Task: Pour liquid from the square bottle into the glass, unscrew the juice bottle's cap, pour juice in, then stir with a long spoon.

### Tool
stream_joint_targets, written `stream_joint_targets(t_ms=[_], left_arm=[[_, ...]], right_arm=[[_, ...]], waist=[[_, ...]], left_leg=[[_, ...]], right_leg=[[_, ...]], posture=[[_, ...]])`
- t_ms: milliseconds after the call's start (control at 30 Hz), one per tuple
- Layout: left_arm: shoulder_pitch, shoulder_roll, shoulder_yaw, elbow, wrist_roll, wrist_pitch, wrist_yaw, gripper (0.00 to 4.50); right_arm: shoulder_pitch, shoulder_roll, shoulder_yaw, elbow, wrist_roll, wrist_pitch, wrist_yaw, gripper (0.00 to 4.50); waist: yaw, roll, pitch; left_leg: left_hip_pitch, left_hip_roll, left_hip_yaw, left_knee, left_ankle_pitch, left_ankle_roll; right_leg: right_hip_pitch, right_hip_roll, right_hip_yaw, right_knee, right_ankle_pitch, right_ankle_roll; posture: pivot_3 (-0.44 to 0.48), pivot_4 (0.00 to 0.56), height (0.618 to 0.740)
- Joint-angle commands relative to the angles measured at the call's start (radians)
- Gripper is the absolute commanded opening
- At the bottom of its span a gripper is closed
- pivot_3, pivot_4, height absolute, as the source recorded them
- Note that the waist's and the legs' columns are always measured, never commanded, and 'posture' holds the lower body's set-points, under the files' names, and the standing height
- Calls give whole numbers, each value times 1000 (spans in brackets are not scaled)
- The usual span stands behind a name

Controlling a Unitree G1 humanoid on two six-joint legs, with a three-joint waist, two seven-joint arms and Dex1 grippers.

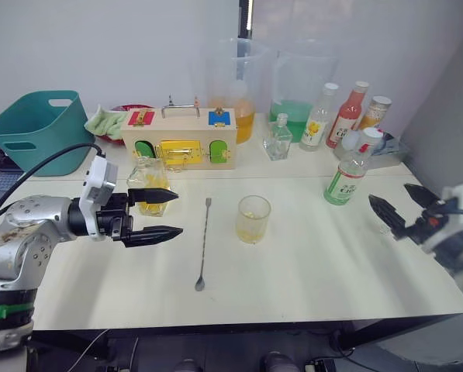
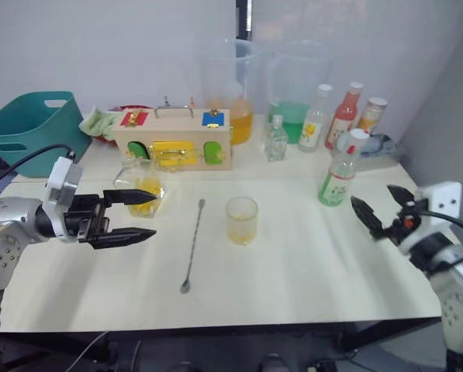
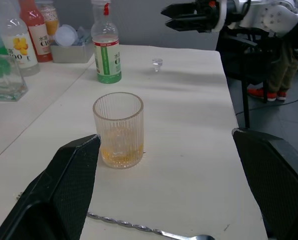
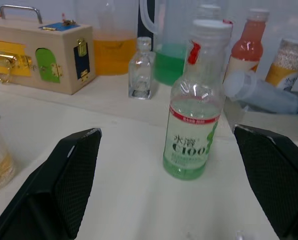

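Left gripper [image 1: 163, 214] hovering above table [image 1: 309, 263], fingers spread wide, nothing between them. Square bottle [image 1: 148, 183] standing just behind the fingertips, yellow liquid [image 1: 151, 200] low inside; contact with the upper finger cannot be told.

Glass [image 1: 253, 218] upright near table centre, a little yellow liquid at the bottom. Well apart from both grippers.

Spoon [image 1: 204, 244] flat on table between left gripper and glass, bowl end toward the near edge, handle pointing away toward the wooden box [image 1: 181, 139].

Juice bottle [image 1: 350, 167] upright to the right of glass, cap [image 1: 371, 135] on, pale greenish juice [image 4: 185, 157] filling the lower part. Right gripper [image 1: 395, 204] near it on the right side, not touching, fingers parted, empty.

Behind, along the back: teal basket [image 1: 37, 129], two measuring jugs [image 1: 299, 85] with orange and green liquid, small clear bottle [image 1: 278, 139], yellow-labelled bottle [image 1: 318, 118], pink-red bottle [image 1: 347, 115].

Small clear stopper [image 3: 156, 63] lying on table beyond the juice bottle in left wrist view.
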Motion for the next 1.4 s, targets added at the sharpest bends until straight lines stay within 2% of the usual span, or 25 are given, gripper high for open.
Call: stream_joint_targets(t_ms=[33,100,200,367,567,800,933,967,1067,1133,1267,1400], left_arm=[[48,3,111,-96,-54,24,88,4463],[96,4,155,-138,-73,36,121,4463],[178,-27,222,-220,-122,57,201,4463],[200,-51,287,-286,-212,93,315,4463],[259,-54,327,-304,-204,62,352,4463],[306,-60,334,-324,-192,22,373,4463],[326,-60,329,-334,-190,11,378,4500],[330,-59,327,-336,-190,10,378,4500],[337,-57,321,-335,-191,-1,379,4500],[324,-55,305,-326,-193,-4,378,4500],[303,-46,273,-301,-191,-4,362,4500],[268,-34,224,-261,-177,-6,328,4500]], right_arm=[[-124,-5,65,113,-85,-36,-41,4500],[-205,0,102,199,-120,-51,-50,4500],[-372,-6,144,430,-195,-125,-63,4500],[-561,-17,186,694,-263,-230,-32,4500],[-751,-25,237,956,-310,-315,70,4500],[-881,-23,259,1183,-355,-406,124,4500],[-908,-15,257,1235,-355,-427,163,3362],[-912,-13,255,1240,-355,-430,172,2899],[-918,-10,250,1249,-354,-435,190,1933],[-917,-14,244,1244,-351,-436,199,1422],[-895,-19,218,1178,-318,-416,225,1352],[-826,-20,186,984,-256,-309,239,1352]], waist=[[3,0,0],[-3,0,0],[-10,0,0],[-7,0,0],[-12,1,1],[-12,1,1],[-11,1,1],[-12,1,1],[-12,1,1],[-12,1,1],[-12,2,2],[-11,5,3]], left_leg=[[0,0,0,0,0,0],[0,0,1,0,0,0],[0,0,1,0,0,0],[0,0,0,-1,0,0],[0,0,1,-1,0,0],[0,0,2,-2,0,0],[0,0,1,-2,0,0],[0,0,1,-2,0,0],[0,0,2,-2,0,0],[0,0,1,-2,0,0],[0,0,2,-2,0,0],[0,0,1,-3,0,0]], right_leg=[[0,0,0,0,0,0],[0,0,0,-1,0,0],[0,0,1,-1,0,0],[-1,0,0,-1,0,0],[-1,-1,1,-1,0,0],[-1,-1,1,-2,0,0],[-1,-1,0,-1,0,0],[-1,-1,0,-2,0,0],[-1,-1,0,-1,0,0],[-1,-1,0,-1,0,0],[-1,-1,0,-2,0,0],[-2,-1,0,-1,0,0]], posture=[[0,150,740],[0,150,740],[0,150,740],[0,150,740],[0,150,740],[0,150,740],[0,150,740],[0,150,740],[0,150,740],[0,150,740],[0,150,740],[0,150,740]])
